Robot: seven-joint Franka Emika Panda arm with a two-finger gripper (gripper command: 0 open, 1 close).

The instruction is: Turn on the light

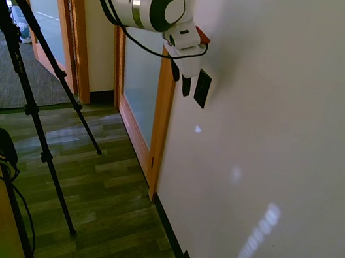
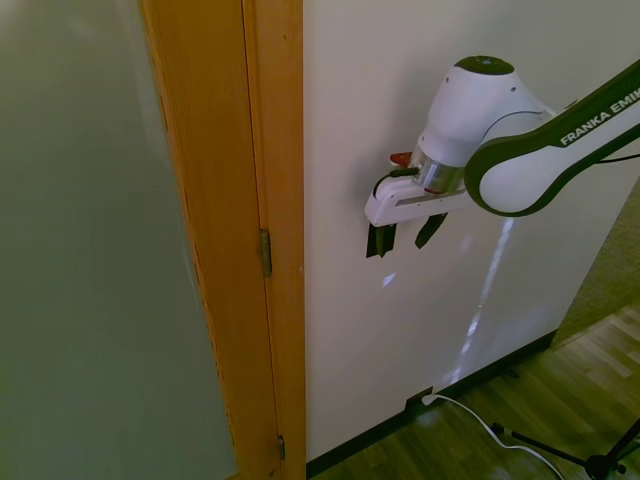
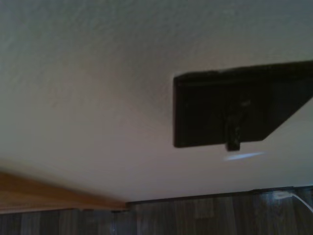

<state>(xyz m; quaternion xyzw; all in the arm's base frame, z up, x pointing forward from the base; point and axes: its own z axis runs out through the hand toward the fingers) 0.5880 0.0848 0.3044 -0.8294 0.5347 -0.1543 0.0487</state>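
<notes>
The white arm's gripper (image 2: 402, 234), its two dark fingers spread apart and holding nothing, hangs right at the small black upright rectangular switch plate (image 1: 202, 88) on the white wall (image 1: 293, 123). One finger (image 2: 381, 240) overlaps the plate. Whether it touches cannot be told. In the wrist view the plate's toggle (image 3: 234, 128) shows. A light wooden door frame (image 2: 272, 230) stands just beside.

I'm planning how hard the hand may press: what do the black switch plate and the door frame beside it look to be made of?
The small black rectangular switch plate looks like matte plastic: even black, with no shine and a small moulded toggle in the wrist view. The orange-brown door frame looks like varnished wood: fine grain lines and a soft sheen. Neither is certain from looks alone.
</notes>
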